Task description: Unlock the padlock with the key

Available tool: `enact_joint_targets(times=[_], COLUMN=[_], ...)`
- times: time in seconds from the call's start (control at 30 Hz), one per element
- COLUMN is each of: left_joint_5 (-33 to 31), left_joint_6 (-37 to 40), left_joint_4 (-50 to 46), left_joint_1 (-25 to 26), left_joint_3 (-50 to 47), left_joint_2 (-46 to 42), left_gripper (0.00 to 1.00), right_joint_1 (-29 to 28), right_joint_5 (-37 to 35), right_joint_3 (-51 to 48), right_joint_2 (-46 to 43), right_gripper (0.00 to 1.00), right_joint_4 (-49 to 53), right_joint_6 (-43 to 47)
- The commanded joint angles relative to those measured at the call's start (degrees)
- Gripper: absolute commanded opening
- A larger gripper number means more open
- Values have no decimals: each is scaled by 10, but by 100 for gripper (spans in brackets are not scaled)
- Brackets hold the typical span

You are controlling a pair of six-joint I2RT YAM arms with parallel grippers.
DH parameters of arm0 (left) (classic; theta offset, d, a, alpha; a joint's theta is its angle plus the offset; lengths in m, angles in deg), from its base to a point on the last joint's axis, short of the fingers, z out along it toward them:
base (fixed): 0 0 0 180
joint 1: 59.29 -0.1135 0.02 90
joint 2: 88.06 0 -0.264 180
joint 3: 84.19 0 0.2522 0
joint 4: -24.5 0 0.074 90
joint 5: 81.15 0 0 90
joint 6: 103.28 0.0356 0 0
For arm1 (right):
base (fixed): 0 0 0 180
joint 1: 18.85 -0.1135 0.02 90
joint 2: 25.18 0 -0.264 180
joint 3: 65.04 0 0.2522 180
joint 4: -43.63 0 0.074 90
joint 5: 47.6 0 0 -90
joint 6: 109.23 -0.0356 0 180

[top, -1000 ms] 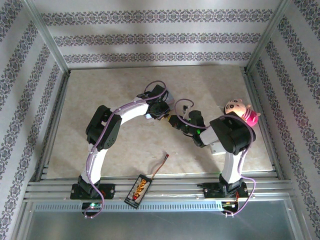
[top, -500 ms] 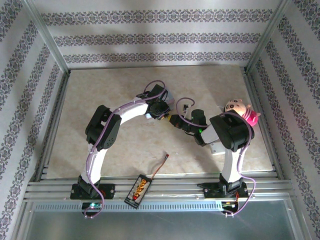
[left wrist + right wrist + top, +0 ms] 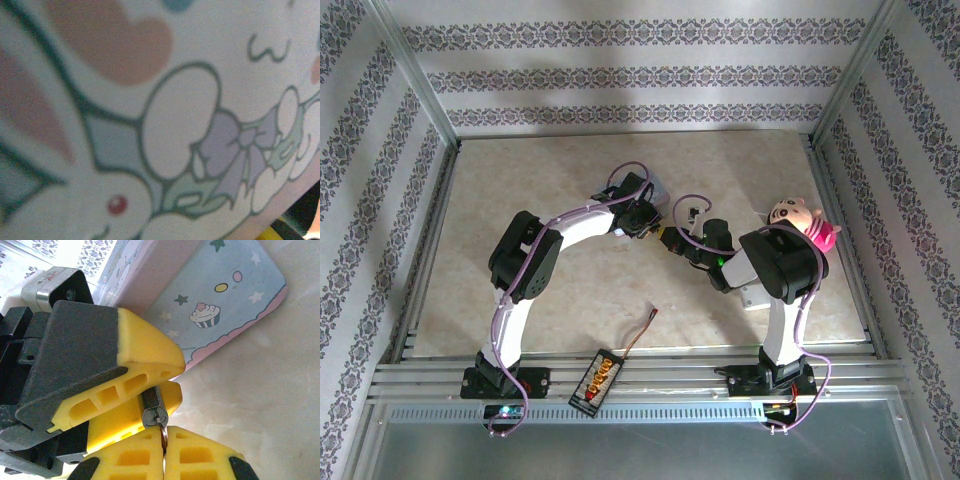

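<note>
In the right wrist view the padlock (image 3: pixel 151 406), a tiny dark grey metal block, is clamped between the yellow fingers of my left gripper (image 3: pixel 176 381), keyhole face toward the camera. My right gripper (image 3: pixel 164 434) is shut on the key (image 3: pixel 162 436), a thin brownish blade pinched between its two yellow pads. The key's tip meets the keyhole face; how deep it sits cannot be told. From above, the left gripper (image 3: pixel 645 224) and right gripper (image 3: pixel 669 241) meet tip to tip at mid-table.
A pale-blue tin (image 3: pixel 227 295) with a cartoon print lies just behind the left fingers, and its print (image 3: pixel 165 125) is pressed close to the left wrist camera. A pink-eared plush (image 3: pixel 800 217) sits at the right. A connector board with a wire (image 3: pixel 598 378) lies on the front rails.
Both grippers have stayed almost where they were, still together. Neither grip has changed.
</note>
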Motion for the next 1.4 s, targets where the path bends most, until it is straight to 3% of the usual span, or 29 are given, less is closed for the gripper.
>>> enact_joint_targets(times=[0.0, 0.13, 0.8, 0.87, 0.97, 1.1, 1.37], left_joint_5=[163, 146, 37, 32, 26, 13, -39], left_joint_6=[-43, -40, -37, -39, -39, -34, -10], left_joint_4=[-11, 4, 65, 88, 102, 112, 215], left_joint_1=[36, 29, -2, -4, -7, -14, -27], left_joint_3=[-37, -55, -195, -211, -224, -241, -305], left_joint_2=[2, -12, -134, -145, -156, -171, -215], left_gripper=[41, 60, 63, 79, 93, 93, 72], right_joint_1=[-18, -19, -27, -32, -39, -43, -47], right_joint_5=[-11, -17, -45, -53, -64, -79, -105], right_joint_3=[23, 18, 14, 15, 16, 12, 1], right_joint_2=[-17, -20, -21, -21, -21, -24, -32], right_gripper=[0, 0, 0, 0, 0, 0, 0], right_joint_4=[-136, -137, -118, -115, -109, -105, -103], right_joint_6=[7, 9, -8, -13, -16, -20, -34])
